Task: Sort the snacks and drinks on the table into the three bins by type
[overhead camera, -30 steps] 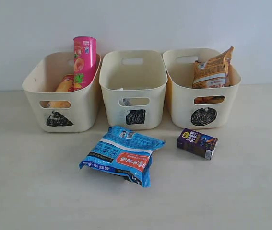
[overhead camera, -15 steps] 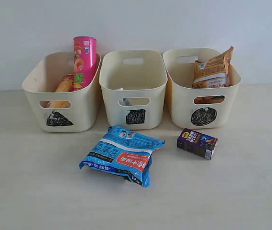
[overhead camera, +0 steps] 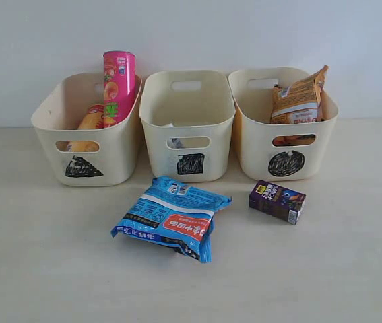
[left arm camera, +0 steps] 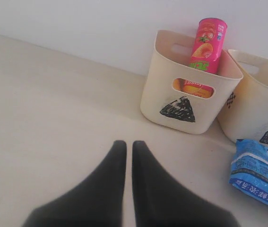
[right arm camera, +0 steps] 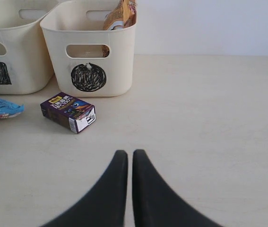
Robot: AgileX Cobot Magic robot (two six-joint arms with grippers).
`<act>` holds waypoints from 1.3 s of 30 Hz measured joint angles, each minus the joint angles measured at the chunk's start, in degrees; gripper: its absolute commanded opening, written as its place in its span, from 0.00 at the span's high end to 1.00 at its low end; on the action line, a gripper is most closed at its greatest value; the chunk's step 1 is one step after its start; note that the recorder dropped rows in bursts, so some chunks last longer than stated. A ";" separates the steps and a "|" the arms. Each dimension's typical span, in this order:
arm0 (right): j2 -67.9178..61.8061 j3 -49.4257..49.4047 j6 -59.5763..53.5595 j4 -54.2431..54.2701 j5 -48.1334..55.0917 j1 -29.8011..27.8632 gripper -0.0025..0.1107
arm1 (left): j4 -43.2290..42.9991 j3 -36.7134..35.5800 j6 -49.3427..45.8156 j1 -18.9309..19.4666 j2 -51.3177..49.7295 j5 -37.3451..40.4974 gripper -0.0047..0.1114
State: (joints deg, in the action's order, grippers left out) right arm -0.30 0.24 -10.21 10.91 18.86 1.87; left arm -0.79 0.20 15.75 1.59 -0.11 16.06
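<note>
- Our left end effector (left arm camera: 125, 146) and right end effector (right arm camera: 125, 156) are clenched, empty.
- We'd open the right, pinching the dark purple rectangular carton (right arm camera: 68, 111) before the circle-marked cream plastic tub (right arm camera: 119, 71).

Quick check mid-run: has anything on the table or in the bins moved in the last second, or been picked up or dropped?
Nothing visibly changed. The blue packet and dark purple carton lie where they were on the table, the pink chip tube stands in the triangle bin as before, and the orange-brown packet remains in the circle bin.
</note>
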 measured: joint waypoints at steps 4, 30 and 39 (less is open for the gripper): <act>0.00 0.00 0.00 0.00 0.00 0.00 0.97 | 0.79 0.00 0.00 0.00 0.00 0.08 0.93; 0.00 -0.25 11.62 6.51 -27.13 0.00 0.97 | 0.79 0.00 0.00 0.00 0.00 0.22 0.93; -3.95 5.17 18.73 7.15 -16.44 0.00 0.97 | 1.29 0.00 -24.39 0.00 0.00 0.87 0.93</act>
State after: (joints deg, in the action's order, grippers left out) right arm -4.25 5.42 8.52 18.06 2.42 1.87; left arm 0.49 0.20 -8.64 1.59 -0.11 16.92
